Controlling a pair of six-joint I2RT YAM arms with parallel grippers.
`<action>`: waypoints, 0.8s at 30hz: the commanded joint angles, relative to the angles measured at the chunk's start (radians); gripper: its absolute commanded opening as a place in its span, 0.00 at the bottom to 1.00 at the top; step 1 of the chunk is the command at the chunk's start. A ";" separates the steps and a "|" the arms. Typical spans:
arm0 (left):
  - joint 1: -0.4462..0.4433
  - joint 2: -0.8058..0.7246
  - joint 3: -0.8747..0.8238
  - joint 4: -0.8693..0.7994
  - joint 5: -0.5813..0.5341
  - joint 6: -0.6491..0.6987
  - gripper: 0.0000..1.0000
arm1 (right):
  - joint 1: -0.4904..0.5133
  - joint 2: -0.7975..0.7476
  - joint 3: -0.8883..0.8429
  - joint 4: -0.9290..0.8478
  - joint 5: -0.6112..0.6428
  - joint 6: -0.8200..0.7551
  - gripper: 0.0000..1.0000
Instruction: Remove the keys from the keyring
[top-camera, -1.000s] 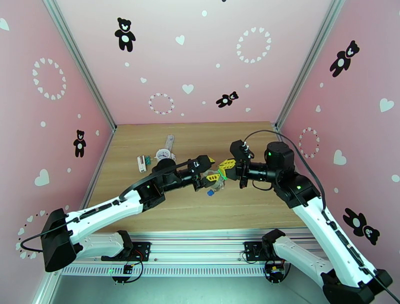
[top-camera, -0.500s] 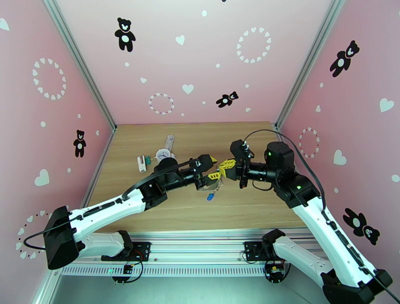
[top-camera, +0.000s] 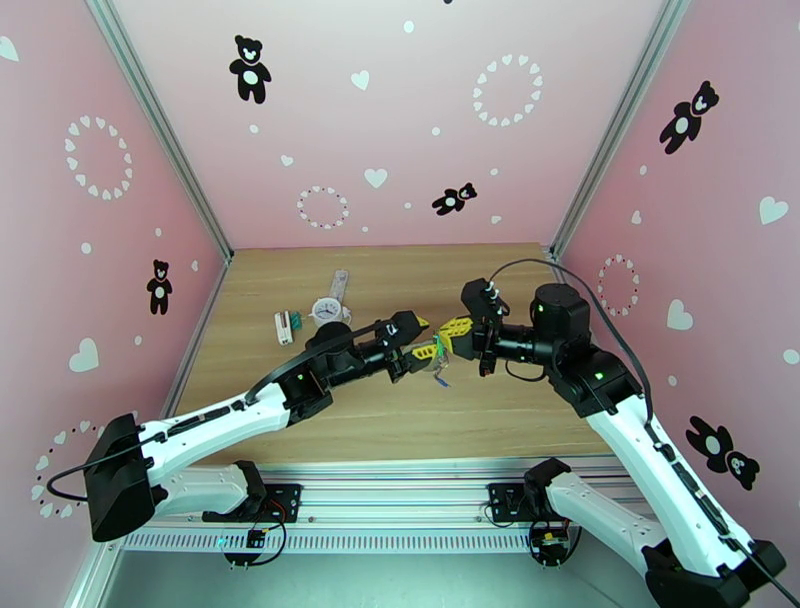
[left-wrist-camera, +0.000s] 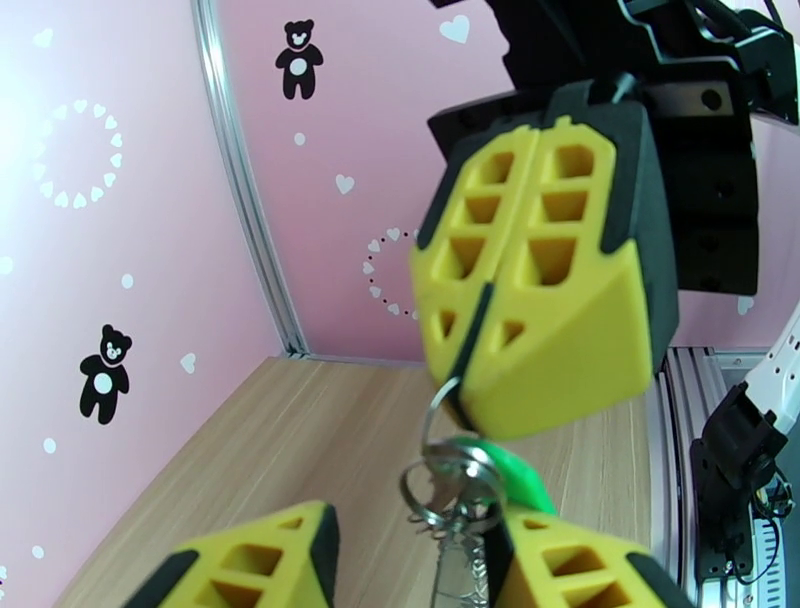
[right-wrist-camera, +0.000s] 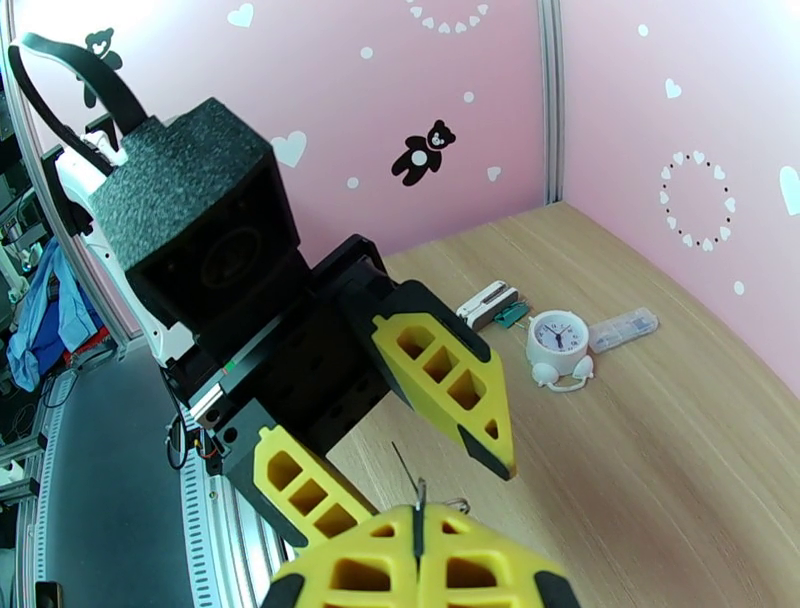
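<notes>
Now, pink-walled wooden table (top-camera: 500, 290); right end effector (left-wrist-camera: 468, 392) pinches keyring (left-wrist-camera: 445, 480), left end effector (left-wrist-camera: 412, 568) agape.

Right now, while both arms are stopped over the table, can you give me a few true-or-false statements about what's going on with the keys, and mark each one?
1. The right gripper is pinched shut on the keyring. True.
2. The left gripper is clamped tight. False: its jaws stand apart, and the keys hang between them.
3. A green-headed key dangles just below the right gripper. True.
4. The left gripper holds the small white alarm clock. False: the clock stands on the wooden table, away from both grippers.
</notes>
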 joint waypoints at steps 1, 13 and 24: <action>-0.006 -0.020 -0.019 0.067 -0.053 -0.023 0.44 | -0.001 -0.012 0.027 0.021 0.007 0.006 0.00; -0.015 0.000 -0.036 0.149 -0.064 -0.040 0.41 | -0.001 -0.004 0.020 0.056 0.031 0.031 0.00; -0.017 0.050 0.004 0.133 -0.018 -0.028 0.40 | -0.001 -0.013 -0.001 0.077 0.011 0.045 0.00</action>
